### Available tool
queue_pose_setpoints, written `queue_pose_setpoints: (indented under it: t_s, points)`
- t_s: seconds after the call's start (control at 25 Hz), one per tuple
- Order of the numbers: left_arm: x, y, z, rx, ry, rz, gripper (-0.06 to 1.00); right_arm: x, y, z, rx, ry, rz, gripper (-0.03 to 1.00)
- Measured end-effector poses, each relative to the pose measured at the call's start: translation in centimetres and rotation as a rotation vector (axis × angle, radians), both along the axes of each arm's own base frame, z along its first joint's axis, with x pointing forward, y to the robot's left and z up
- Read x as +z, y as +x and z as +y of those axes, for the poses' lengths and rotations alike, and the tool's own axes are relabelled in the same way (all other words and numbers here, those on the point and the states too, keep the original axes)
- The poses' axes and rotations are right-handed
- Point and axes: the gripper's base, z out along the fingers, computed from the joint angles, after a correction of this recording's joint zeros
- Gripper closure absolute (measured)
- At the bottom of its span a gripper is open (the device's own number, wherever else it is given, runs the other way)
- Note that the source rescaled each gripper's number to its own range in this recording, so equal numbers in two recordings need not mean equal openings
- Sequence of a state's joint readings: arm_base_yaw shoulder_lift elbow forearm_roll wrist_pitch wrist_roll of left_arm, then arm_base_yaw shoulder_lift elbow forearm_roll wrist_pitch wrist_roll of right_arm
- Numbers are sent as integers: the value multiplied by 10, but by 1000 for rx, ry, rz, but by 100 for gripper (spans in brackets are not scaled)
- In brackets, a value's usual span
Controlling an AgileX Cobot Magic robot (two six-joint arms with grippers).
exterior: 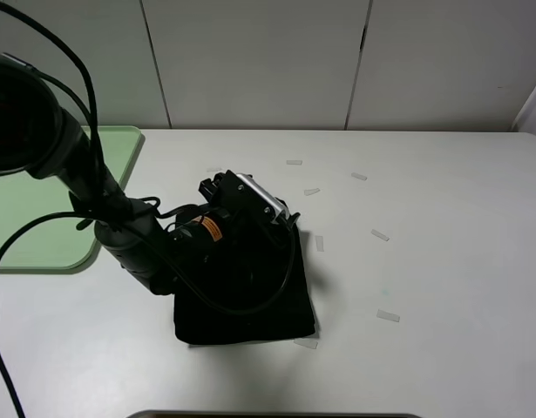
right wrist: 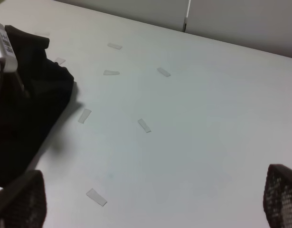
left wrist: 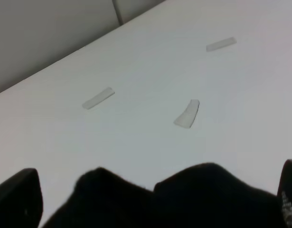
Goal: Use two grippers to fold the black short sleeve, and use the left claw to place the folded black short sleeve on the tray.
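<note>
The shirt (exterior: 250,305), folded into a compact black bundle, lies near the middle of the white table (exterior: 442,261), well apart from the green tray (exterior: 41,226) at the table's left edge. The left claw (exterior: 250,209) hangs low over the bundle's far edge with its jaws spread wide, the cloth (left wrist: 183,199) bunched between the fingers (left wrist: 17,199) but not pinched. The right claw (right wrist: 150,204) stands just as wide open over bare table, holding nothing. The shirt looks soft, light and limp; stacked layers will likely slide or unfold if only the top one is caught, so a deep bite across the whole thickness at the edge seems safest. The high view alone shows the tray and the bundle's outline. The left wrist view alone shows the cloth rising between the fingers. The right wrist view shows the tape bits (right wrist: 144,125) scattered beside the shirt.
</note>
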State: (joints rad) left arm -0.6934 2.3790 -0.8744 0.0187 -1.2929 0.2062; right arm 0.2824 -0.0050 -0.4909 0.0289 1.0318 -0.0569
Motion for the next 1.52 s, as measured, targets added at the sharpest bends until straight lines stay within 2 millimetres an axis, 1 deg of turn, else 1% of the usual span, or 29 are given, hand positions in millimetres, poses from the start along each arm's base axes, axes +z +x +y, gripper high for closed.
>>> queue_pose_setpoints:
  t_s: [0.32,0.44,0.52,0.56,0.64,0.76,0.88,1.04,1.16,1.2,1.36,1.44,1.52]
  points:
    - [-1,0,-1,-12,-6,-10,-6,0,0,0,0,0,0,-3]
    - [9,1,-4,-38,12,-20,-6,0,0,0,0,0,0,-3]
    - [21,-1,-5,-59,25,-25,-6,0,0,0,0,0,0,-3]
    - [32,-2,-5,-67,19,-37,-6,0,0,0,0,0,0,-3]
    - [61,-2,-5,-70,-22,-85,-6,0,0,0,0,0,0,-3]
    - [105,-9,3,-48,-119,-126,-6,0,0,0,0,0,0,-3]
    - [137,-24,23,7,-233,-98,-6,0,0,0,0,0,0,-3]
    - [164,-54,56,97,-365,-38,-6,0,0,0,0,0,0,-3]
    - [171,-77,80,176,-449,85,-6,0,0,0,0,0,0,-3]
    - [170,-86,88,201,-465,143,-6,0,0,0,0,0,0,-3]
    - [159,-115,110,299,-531,414,-6,0,0,0,0,0,0,-3]
    - [151,-127,118,356,-532,553,-6,0,0,0,0,0,0,-3]
    - [143,-136,123,402,-508,654,-6,0,0,0,0,0,0,-3]
